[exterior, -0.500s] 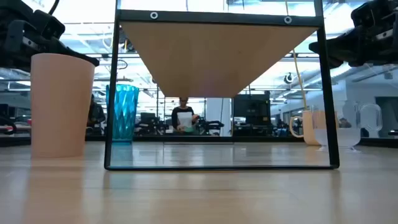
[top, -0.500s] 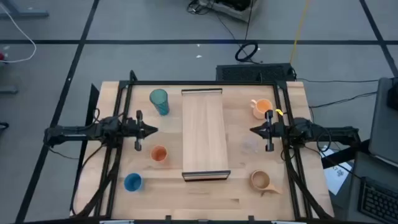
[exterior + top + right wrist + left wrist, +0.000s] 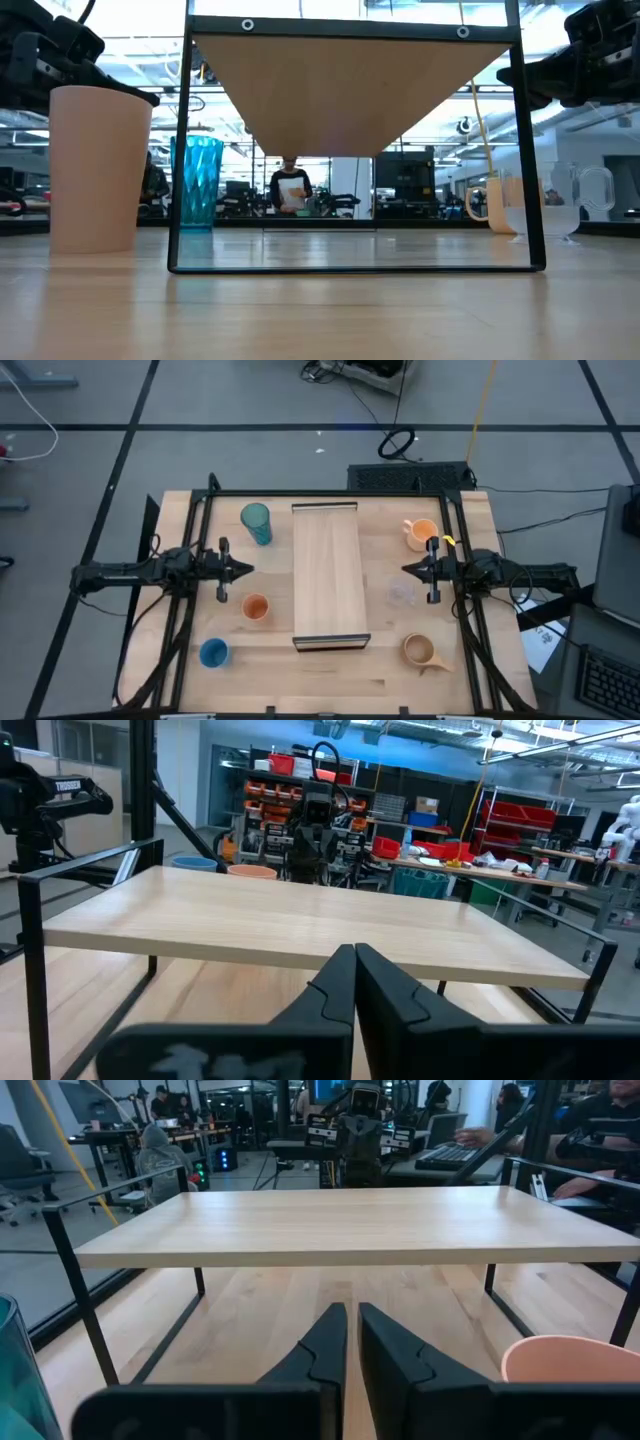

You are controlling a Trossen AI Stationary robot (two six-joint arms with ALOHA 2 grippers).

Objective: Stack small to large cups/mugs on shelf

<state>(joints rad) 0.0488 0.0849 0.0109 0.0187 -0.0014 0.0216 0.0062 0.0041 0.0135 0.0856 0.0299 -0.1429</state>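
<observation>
The shelf (image 3: pixel 325 575), a light-wood plank on a thin black frame, stands in the table's middle. To its left stand the teal tumbler (image 3: pixel 256 522), the small orange cup (image 3: pixel 256 607) and the blue cup (image 3: pixel 213 652). To its right stand the orange handled mug (image 3: pixel 421 534), the clear glass cup (image 3: pixel 401 593) and the tan handled mug (image 3: pixel 418 651). All of them rest on their bases on the tabletop. My left gripper (image 3: pixel 248 569) hovers level at the shelf's left side, shut but for a slit (image 3: pixel 352 1335), and holds nothing. My right gripper (image 3: pixel 405 569) faces it from the right, shut (image 3: pixel 354 980).
Black frame rails (image 3: pixel 190 610) run along both sides of the table under the arms. The shelf's black legs (image 3: pixel 178 150) leave a gap beneath the plank. Bare tabletop (image 3: pixel 320 680) lies in front of the shelf. A person stands far off in the room (image 3: pixel 291 190).
</observation>
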